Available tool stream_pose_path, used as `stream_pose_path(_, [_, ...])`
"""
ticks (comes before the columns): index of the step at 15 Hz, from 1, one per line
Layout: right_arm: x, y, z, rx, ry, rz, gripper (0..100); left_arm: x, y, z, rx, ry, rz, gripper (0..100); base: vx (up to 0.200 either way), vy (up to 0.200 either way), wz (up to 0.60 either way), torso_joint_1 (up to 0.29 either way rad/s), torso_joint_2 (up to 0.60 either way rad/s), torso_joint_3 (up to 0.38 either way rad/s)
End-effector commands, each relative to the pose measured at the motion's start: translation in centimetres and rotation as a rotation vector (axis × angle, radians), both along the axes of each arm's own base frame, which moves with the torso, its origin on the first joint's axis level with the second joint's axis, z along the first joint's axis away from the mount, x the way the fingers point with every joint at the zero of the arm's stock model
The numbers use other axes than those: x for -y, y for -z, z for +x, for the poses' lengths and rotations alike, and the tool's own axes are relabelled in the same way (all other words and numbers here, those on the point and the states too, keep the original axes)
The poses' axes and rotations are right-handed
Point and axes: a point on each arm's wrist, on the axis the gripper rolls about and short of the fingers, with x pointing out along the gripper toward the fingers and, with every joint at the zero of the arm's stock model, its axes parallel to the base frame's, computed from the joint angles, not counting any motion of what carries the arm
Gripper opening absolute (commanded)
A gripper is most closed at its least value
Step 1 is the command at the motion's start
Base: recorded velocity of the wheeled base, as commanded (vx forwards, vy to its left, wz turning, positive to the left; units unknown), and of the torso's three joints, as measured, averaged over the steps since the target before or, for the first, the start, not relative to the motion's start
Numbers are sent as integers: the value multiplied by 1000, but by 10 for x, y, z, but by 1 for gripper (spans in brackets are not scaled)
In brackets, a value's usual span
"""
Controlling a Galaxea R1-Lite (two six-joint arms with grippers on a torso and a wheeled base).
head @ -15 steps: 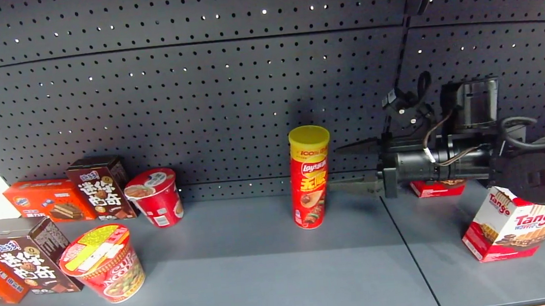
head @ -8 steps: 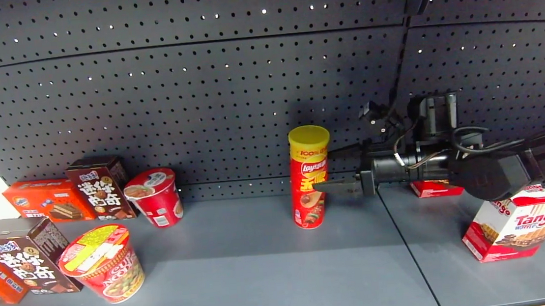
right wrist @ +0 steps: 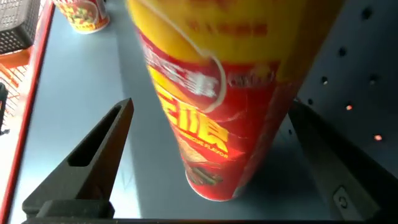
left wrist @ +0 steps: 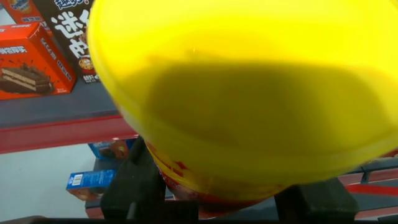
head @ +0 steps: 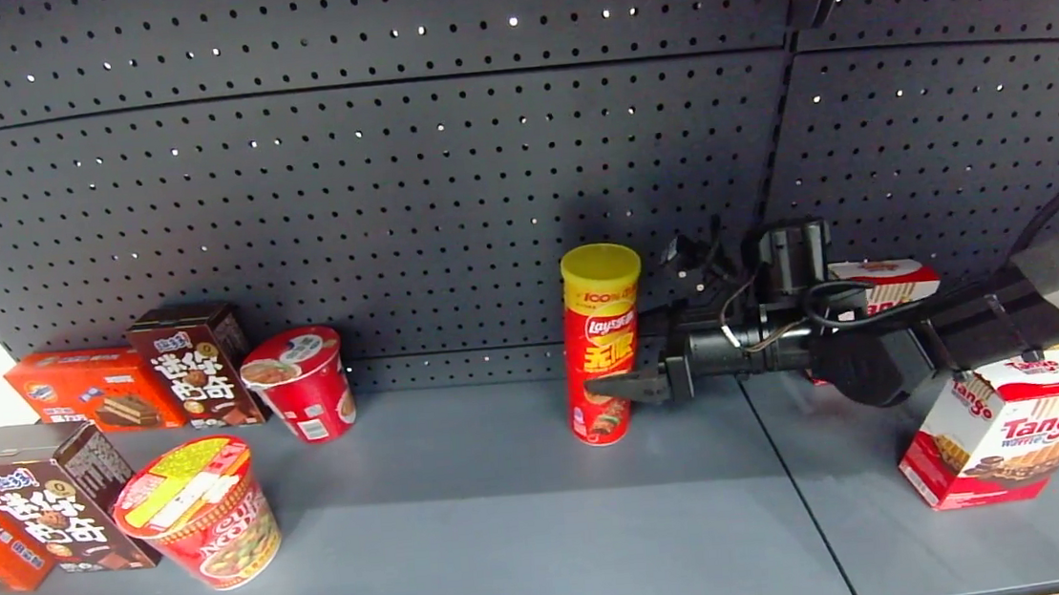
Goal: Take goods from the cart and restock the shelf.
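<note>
A tall red chips can (head: 602,344) with a yellow lid stands upright on the grey shelf (head: 472,513), near the pegboard. My right gripper (head: 605,368) comes in from the right and is open, one finger in front of the can and the other behind it. In the right wrist view the can (right wrist: 217,93) sits between the two fingers (right wrist: 93,162) with gaps on both sides. My left gripper (left wrist: 224,193) is shut on a red container with a wide yellow lid (left wrist: 249,87), held below the shelf's front edge.
Two noodle cups (head: 200,526) (head: 302,383) and several chocolate and cake boxes (head: 54,510) stand at the shelf's left. Wafer boxes (head: 1006,433) sit at the right under my right arm. Open shelf surface lies between the cups and the can. Blue boxes (left wrist: 87,180) lie lower down.
My right gripper has moved left along the shelf, from clear of the chips can to straddling it. The can and the other goods have not moved.
</note>
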Motion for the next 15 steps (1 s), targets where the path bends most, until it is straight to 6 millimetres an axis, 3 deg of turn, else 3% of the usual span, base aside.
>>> stream_pose_path(1, [-5, 11, 7, -17, -4, -8, 100, 0, 0, 0, -1, 0, 0, 0, 0, 0, 0, 0, 0, 0])
stream_pose_path(5, [-13, 29, 14, -35, -14, -16, 100, 0, 0, 0, -1, -1, 1, 0, 0, 0, 0, 0, 0, 0])
stream_pose_path(9, [-21, 34, 19, -31, -28, -13, 100, 0, 0, 0, -1, -6, 1, 0, 0, 0, 0, 0, 0, 0])
stream_pose_path(10, [-23, 34, 19, -29, -29, -13, 0, 0, 0, 0, -1, -4, 1, 0, 0, 0, 0, 0, 0, 0])
stream_pose_path(15, [-23, 27, 15, -23, -19, -13, 0, 0, 2, 1, -9, -6, 2, 0, 0, 0, 0, 0, 0, 0])
